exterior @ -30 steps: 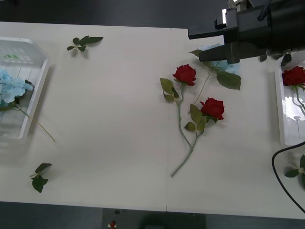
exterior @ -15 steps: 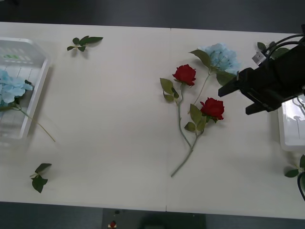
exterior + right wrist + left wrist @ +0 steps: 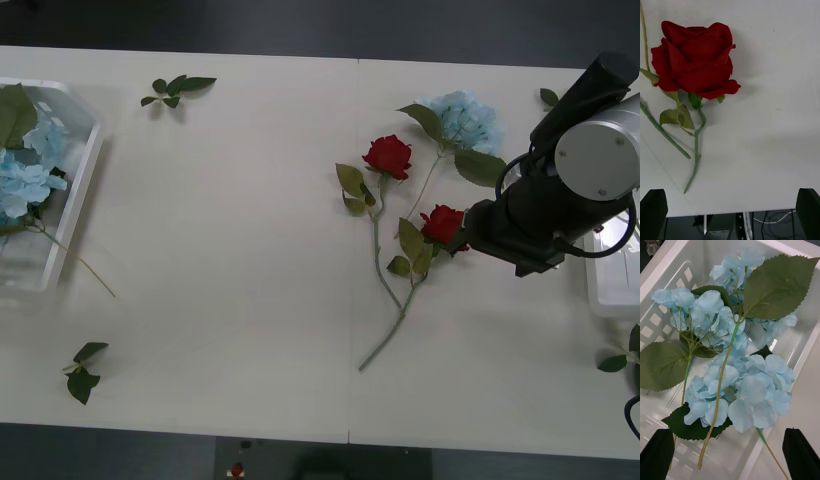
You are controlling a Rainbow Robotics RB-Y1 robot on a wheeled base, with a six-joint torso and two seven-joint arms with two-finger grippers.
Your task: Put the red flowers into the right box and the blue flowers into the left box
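Right gripper (image 3: 470,238), its black fingers (image 3: 653,213) spread wide at both corners of the wrist view, now sits low over the table beside the nearer red rose (image 3: 444,224), having swung in from farther right half a second ago and from the table's far edge a second ago. Closest to the robot, a loose leaf sprig (image 3: 82,368) lies near the left front edge and another leaf (image 3: 616,361) at the right. The rose's stem (image 3: 395,325) runs toward the front, passing beside the stem of a second red rose (image 3: 388,156) lying just beyond; the wrist and its cable partly cover the right box (image 3: 604,287). Farther back rests one blue hydrangea (image 3: 467,119), its broad leaf (image 3: 479,167) near the arm. At far left, the left box (image 3: 80,190) holds blue hydrangeas (image 3: 733,390), more of them than a second ago, one stem (image 3: 85,264) trailing over the rim onto the table. Left gripper (image 3: 730,455) hangs over that box, fingers parted and holding nothing. A third sprig (image 3: 178,88) lies beyond.
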